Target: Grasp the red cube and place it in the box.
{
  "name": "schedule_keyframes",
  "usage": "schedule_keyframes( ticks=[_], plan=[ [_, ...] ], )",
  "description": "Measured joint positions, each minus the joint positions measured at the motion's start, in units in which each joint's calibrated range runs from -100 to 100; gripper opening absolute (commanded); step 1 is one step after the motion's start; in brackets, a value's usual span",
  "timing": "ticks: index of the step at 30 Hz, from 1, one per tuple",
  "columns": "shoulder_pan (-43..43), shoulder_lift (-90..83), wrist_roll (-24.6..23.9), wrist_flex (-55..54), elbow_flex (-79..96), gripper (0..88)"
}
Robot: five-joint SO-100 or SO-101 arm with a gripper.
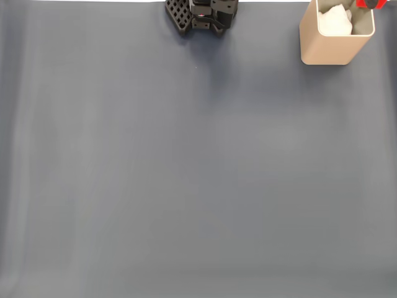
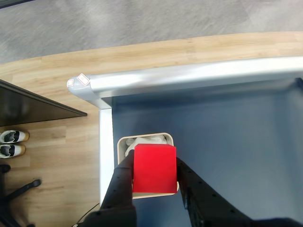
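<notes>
**Operator:** Wrist view, left to right — wooden floor (image 2: 52,161), then the tabletop (image 2: 236,132) with its pale metal edge, and right below my camera the box (image 2: 124,144). I have the red cube (image 2: 154,169) pinched between both fingers of the gripper (image 2: 155,187), which is closed to the cube's width and holding it directly above the box's open mouth.

**Spotter:** And the fixed view?

**Operator:** A second black gripper (image 1: 201,15) sits at the top centre; the box (image 1: 332,46) stands at the top right with something white inside, and a sliver of red shows at the frame's corner above it.

**Spotter:** So which step is this?

**Operator:** I judge it's the placing — the carry looks done. Next I'd open the fingers, perhaps lowering slightly first so the cube drops inside rather than clipping the rim.
</notes>
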Motion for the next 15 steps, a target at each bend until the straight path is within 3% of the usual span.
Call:
schedule_keyframes(
  ticks=[4,15],
  plan=[
    [0.0,0.0,-0.3,0.0,0.0,2.5],
    [-0.9,0.0,-1.6,-0.5,0.7,21.3]
  ],
)
